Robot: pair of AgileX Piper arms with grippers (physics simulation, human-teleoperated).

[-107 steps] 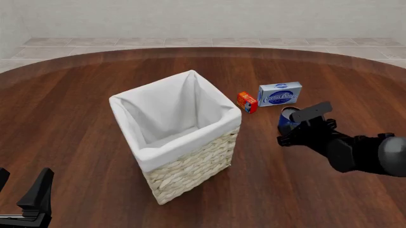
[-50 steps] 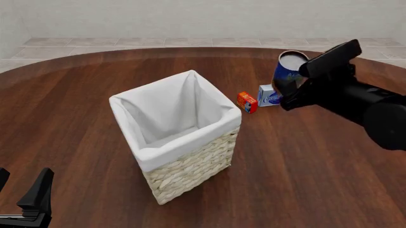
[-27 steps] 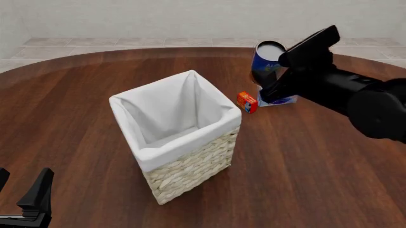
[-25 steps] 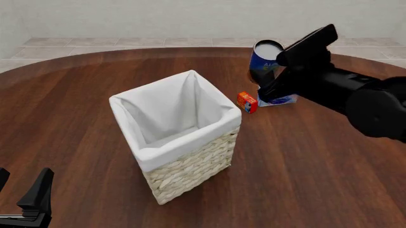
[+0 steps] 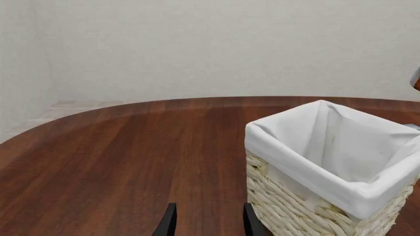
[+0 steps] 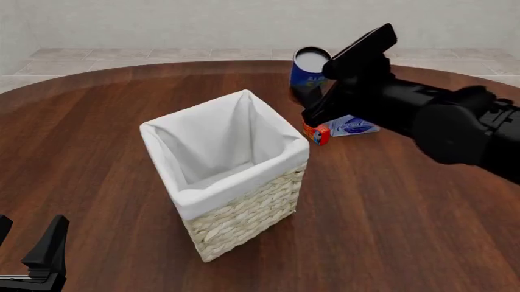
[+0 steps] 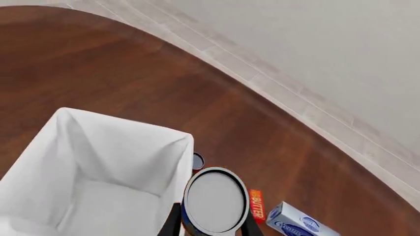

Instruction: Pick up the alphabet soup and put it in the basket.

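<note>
The alphabet soup (image 6: 307, 70), a blue can with a silvery-white top, is held in the air by my right gripper (image 6: 319, 86), which is shut on it. The can hangs just beyond the far right corner of the basket (image 6: 243, 213), above the height of its rim. In the right wrist view the can's top (image 7: 215, 200) sits between the fingers, beside the basket's white lining (image 7: 118, 147). My left gripper (image 6: 41, 255) is open and empty at the near left, and in its wrist view (image 5: 208, 223) the basket (image 5: 308, 211) stands to one side.
A small orange-red box (image 6: 318, 134) and a blue-and-white box (image 6: 354, 126) lie on the dark wooden table (image 6: 406, 231) right of the basket, below my right arm. Both show in the right wrist view, the orange-red box (image 7: 256, 204) and the blue-and-white box (image 7: 298, 223).
My right gripper lifted the can off the table near the boxes and carried it up and left toward the basket. The left arm has not moved.
</note>
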